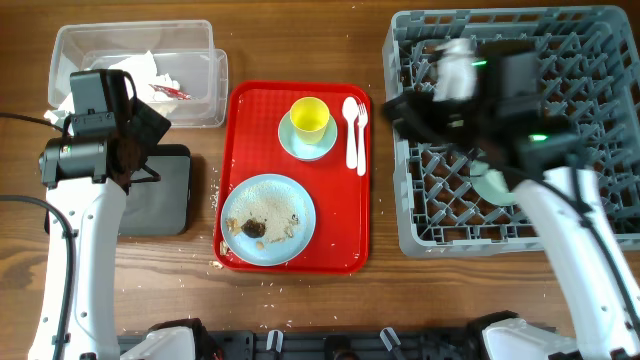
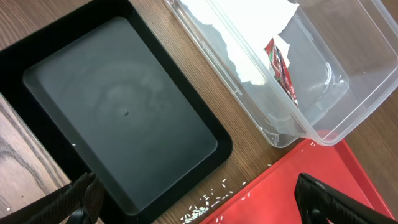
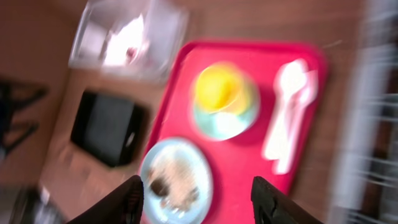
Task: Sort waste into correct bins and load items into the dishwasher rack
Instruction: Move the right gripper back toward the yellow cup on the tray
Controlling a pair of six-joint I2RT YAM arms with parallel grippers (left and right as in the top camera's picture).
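The napkin (image 1: 135, 68) and red wrapper (image 1: 170, 92) lie in the clear tub (image 1: 205, 110); both also show in the left wrist view (image 2: 239, 37), (image 2: 281, 68). My left gripper (image 1: 150, 135) (image 2: 199, 208) is open and empty above the black tray (image 1: 160, 195) (image 2: 124, 106). The yellow cup (image 1: 309, 116) stands on the saucer (image 1: 300, 146). The spoon (image 1: 354, 130) and the plate (image 1: 290, 205) with brown lumps (image 1: 253, 228) lie on the red tray. The mint-green bowl (image 1: 492, 186) sits in the rack (image 1: 600, 120). My right gripper (image 1: 405, 105) (image 3: 199, 202) is open and empty, its view blurred.
The red serving tray (image 1: 340, 225) lies between the black tray and the rack. Rice crumbs (image 2: 211, 200) lie on the wood beside its left edge (image 1: 215, 200). In the right wrist view the cup (image 3: 217, 90), spoon (image 3: 286, 112) and plate (image 3: 177, 180) show.
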